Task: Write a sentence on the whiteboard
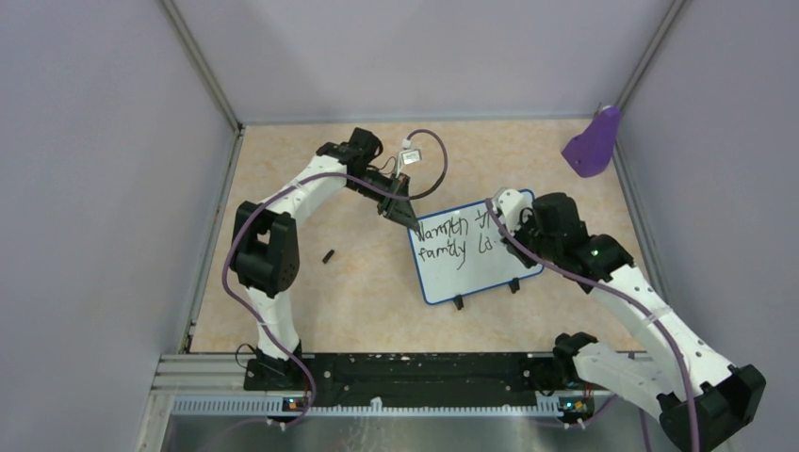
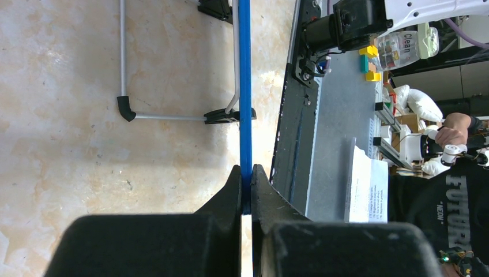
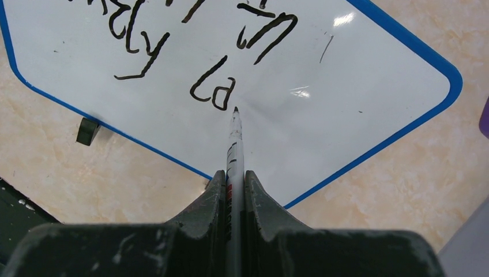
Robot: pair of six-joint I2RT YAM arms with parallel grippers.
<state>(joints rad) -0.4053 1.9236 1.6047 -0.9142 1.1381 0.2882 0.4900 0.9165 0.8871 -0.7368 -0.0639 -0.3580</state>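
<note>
The whiteboard (image 1: 476,268), white with a thin blue rim and two black feet on its near edge, is propped up on its wire stand on the table. Two lines of the sentence (image 1: 455,239) in black marker run across it; the lower line ends in "La" (image 3: 214,91). My left gripper (image 1: 399,209) is shut on the board's far-left corner; its fingers pinch the blue rim (image 2: 245,104) edge-on. Over the board's right part, my right gripper (image 1: 506,209) is shut on a white marker (image 3: 233,151). The marker's black tip touches the board just past the last letter.
A purple scoop-shaped object (image 1: 594,144) stands at the back right corner. A small black cap (image 1: 329,255) lies on the table left of the board. Grey walls close in the table on three sides. A loose cable (image 1: 432,169) loops behind the left gripper.
</note>
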